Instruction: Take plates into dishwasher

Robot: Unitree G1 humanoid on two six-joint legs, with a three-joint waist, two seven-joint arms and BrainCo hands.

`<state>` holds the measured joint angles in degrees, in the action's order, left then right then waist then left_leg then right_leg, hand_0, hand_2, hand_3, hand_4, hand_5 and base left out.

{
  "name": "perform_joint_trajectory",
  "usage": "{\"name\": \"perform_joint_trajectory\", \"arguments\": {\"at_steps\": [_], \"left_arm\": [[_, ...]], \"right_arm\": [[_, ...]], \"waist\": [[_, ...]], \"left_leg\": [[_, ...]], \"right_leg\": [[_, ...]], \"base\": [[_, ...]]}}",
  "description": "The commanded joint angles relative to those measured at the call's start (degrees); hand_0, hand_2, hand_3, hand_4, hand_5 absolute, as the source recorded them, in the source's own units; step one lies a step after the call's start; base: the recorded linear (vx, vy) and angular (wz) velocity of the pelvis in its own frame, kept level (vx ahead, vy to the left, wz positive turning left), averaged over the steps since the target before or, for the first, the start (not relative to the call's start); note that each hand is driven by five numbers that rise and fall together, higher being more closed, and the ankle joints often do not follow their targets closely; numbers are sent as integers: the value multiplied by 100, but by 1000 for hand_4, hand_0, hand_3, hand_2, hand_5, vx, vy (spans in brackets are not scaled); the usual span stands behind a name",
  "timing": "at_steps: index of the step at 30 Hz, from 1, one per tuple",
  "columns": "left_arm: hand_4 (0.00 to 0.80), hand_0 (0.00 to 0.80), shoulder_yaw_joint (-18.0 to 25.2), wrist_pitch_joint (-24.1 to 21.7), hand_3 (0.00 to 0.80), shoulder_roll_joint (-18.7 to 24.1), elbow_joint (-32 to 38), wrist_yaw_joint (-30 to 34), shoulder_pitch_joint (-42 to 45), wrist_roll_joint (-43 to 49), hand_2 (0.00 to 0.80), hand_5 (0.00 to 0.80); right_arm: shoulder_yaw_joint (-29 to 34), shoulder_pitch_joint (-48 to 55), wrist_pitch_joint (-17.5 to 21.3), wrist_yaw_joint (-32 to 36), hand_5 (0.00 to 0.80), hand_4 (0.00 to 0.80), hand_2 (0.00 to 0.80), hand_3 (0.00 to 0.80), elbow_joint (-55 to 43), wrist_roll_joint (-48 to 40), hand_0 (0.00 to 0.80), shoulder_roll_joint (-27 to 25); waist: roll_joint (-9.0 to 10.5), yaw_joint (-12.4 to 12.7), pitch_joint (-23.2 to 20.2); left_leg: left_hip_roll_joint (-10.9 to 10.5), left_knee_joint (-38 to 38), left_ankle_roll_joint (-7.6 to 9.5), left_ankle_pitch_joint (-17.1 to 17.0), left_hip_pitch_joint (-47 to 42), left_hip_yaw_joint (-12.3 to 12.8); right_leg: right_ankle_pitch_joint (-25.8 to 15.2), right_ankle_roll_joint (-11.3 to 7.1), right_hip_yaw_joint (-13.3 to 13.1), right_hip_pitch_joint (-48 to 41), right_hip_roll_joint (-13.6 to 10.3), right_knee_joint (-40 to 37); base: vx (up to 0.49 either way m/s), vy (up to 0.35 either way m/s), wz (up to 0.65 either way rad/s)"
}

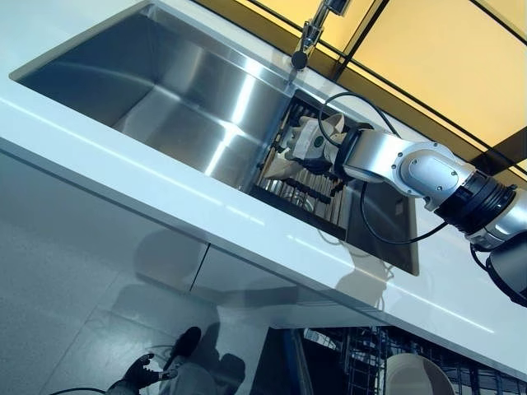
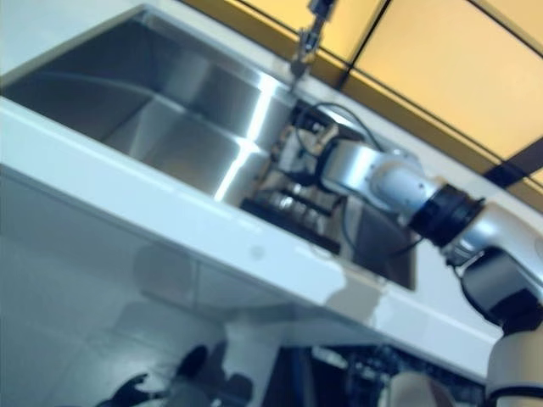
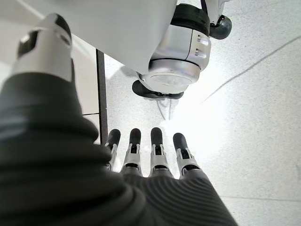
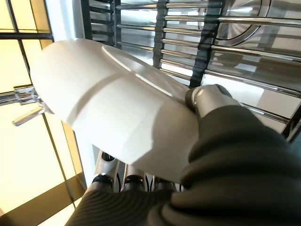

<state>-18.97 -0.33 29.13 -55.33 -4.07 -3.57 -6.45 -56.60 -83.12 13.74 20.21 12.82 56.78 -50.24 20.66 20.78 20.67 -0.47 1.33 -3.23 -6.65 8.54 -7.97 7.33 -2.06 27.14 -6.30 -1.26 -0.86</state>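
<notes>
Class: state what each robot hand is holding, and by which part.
The right hand pinches a white plate by its rim, thumb on top, fingers beneath. The left hand holds nothing.

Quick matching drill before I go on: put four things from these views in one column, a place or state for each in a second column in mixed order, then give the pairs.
Things:
1. right hand
2. left hand
3. white plate
4. plate in the dishwasher

Places or states:
A. hangs low with straight fingers, holding nothing, floor beyond it
B. stands in the dark rack below the counter
C. held over the drying rack in the sink
D. shut on a plate, thumb on its face and fingers under it

Pairs: 1-D, 2-A, 3-C, 4-B
</notes>
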Motion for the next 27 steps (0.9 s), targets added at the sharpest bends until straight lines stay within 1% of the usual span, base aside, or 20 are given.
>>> {"name": "perform_joint_trajectory", "arguments": {"at_steps": [1, 4, 6, 7, 8, 9, 10, 13, 15, 16, 19, 20, 22, 23, 24, 25, 27], "left_arm": [[0, 0, 130, -94, 0, -40, -2, -122, 254, 16, 0, 0], [0, 0, 160, -83, 0, -55, -32, -141, 266, -80, 0, 0], [0, 0, 288, -71, 0, -86, -106, -159, 344, -83, 0, 0], [0, 0, 296, -67, 0, -87, -110, -165, 354, -63, 0, 0], [0, 0, 309, -67, 0, -88, -119, -167, 384, -15, 0, 0], [0, 0, 315, -86, 0, -99, -131, -168, 411, 13, 0, 0], [0, 0, 324, -98, 0, -97, -136, -163, 432, 12, 0, 0], [0, 0, 366, -147, 0, -105, -128, -117, 505, 76, 0, 0], [0, 0, 371, -160, 0, -108, -142, -90, 526, 81, 0, 0], [0, 0, 367, -193, 0, -107, -166, -49, 559, 104, 0, 0], [0, 0, 358, -226, 0, -113, -228, -17, 557, 155, 0, 0], [0, 0, 354, -228, 0, -115, -239, -11, 552, 156, 0, 0], [0, 0, 328, -229, 0, -139, -285, 26, 548, 189, 0, 0], [0, 0, 325, -235, 0, -141, -292, 27, 549, 193, 0, 0], [0, 0, 306, -262, 0, -169, -344, 48, 555, 249, 0, 0], [0, 0, 303, -271, 0, -169, -357, 49, 555, 252, 0, 0], [0, 0, 285, -307, 0, -197, -426, 106, 553, 283, 0, 0]], "right_arm": [[184, -151, -224, -133, 800, 800, 800, 800, 92, -5, 800, -298], [220, -106, -321, -166, 800, 800, 800, 800, 143, -64, 800, -370], [312, 1, -404, -335, 800, 800, 800, 800, 328, -193, 800, -583], [338, 23, -413, -408, 800, 800, 800, 800, 383, -207, 800, -645], [368, 59, -420, -555, 800, 800, 800, 800, 455, -239, 800, -741], [426, 95, -437, -636, 800, 800, 800, 800, 501, -317, 800, -873], [445, 122, -423, -672, 800, 800, 800, 800, 532, -368, 800, -959], [608, 301, -540, -868, 800, 800, 800, 800, 699, -560, 800, -1271], [664, 381, -496, -996, 800, 800, 800, 800, 769, -609, 800, -1401], [773, 509, -498, -1145, 800, 800, 800, 800, 906, -716, 800, -1637], [878, 636, -528, -1224, 800, 800, 800, 800, 1020, -757, 800, -1831], [884, 649, -540, -1236, 800, 800, 800, 800, 1027, -772, 800, -1850], [960, 752, -540, -1384, 800, 800, 800, 800, 1106, -924, 800, -2074], [974, 770, -577, -1394, 800, 800, 800, 800, 1114, -970, 800, -2096], [1078, 879, -640, -1461, 800, 800, 800, 800, 1153, -1100, 800, -2206], [1109, 910, -668, -1473, 800, 800, 800, 800, 1158, -1138, 800, -2222], [1297, 1087, -889, -1551, 800, 800, 800, 800, 1230, -1749, 800, -2421]], "waist": [[-118, -83, -315], [-124, -139, -381], [-112, -262, -520], [-105, -301, -549], [-105, -349, -595], [-112, -432, -660], [-122, -476, -690], [-191, -637, -778], [-227, -701, -817], [-303, -832, -899], [-384, -974, -1003], [-395, -985, -1017], [-492, -1125, -1144], [-501, -1131, -1158], [-561, -1218, -1237], [-568, -1225, -1249], [-664, -1366, -1364]], "left_leg": [[135, 367, 161, 464, -537, 410], [130, 367, 173, 498, -598, 437], [128, 367, 201, 568, -693, 501], [124, 367, 214, 547, -687, 515], [141, 367, 219, 596, -743, 564], [128, 367, 243, 583, -751, 591], [128, 367, 253, 598, -776, 613], [135, 367, 289, 668, -892, 732], [132, 367, 307, 695, -944, 779], [121, 367, 336, 746, -1042, 849], [106, 367, 369, 806, -1147, 929], [107, 367, 372, 814, -1160, 942], [94, 367, 395, 866, -1263, 1015], [93, 367, 397, 873, -1273, 1025], [81, 367, 408, 908, -1330, 1065], [81, 366, 409, 917, -1342, 1074], [54, 357, 432, 974, -1417, 1144]], "right_leg": [[-594, -469, -200, 271, -105, 273], [-625, -485, -247, 246, -107, 233], [-685, -527, -354, 211, -107, 155], [-720, -541, -362, 222, -116, 142], [-719, -552, -419, 203, -107, 139], [-756, -568, -456, 226, -118, 136], [-762, -573, -488, 226, -117, 137], [-797, -606, -630, 223, -134, 145], [-809, -619, -689, 221, -139, 154], [-824, -644, -801, 218, -156, 173], [-829, -655, -945, 217, -164, 179], [-829, -655, -964, 215, -163, 180], [-823, -662, -1103, 185, -162, 170], [-823, -663, -1120, 181, -160, 167], [-826, -665, -1198, 168, -157, 153], [-828, -667, -1218, 164, -154, 148], [-826, -666, -1380, 129, -136, 94]], "base": [[0, 0, 0], [-1, -3, -2], [-1, -31, -11], [3, -45, -15], [-24, -16, -16], [-15, -16, -16], [-31, 2, -19], [-34, -4, -28], [-25, 3, -31], [-27, 0, -22], [-19, -7, -29], [9, -5, -29], [14, -7, -23], [24, -12, -28], [25, -11, -27], [41, -14, -33], [35, -4, -31]]}}
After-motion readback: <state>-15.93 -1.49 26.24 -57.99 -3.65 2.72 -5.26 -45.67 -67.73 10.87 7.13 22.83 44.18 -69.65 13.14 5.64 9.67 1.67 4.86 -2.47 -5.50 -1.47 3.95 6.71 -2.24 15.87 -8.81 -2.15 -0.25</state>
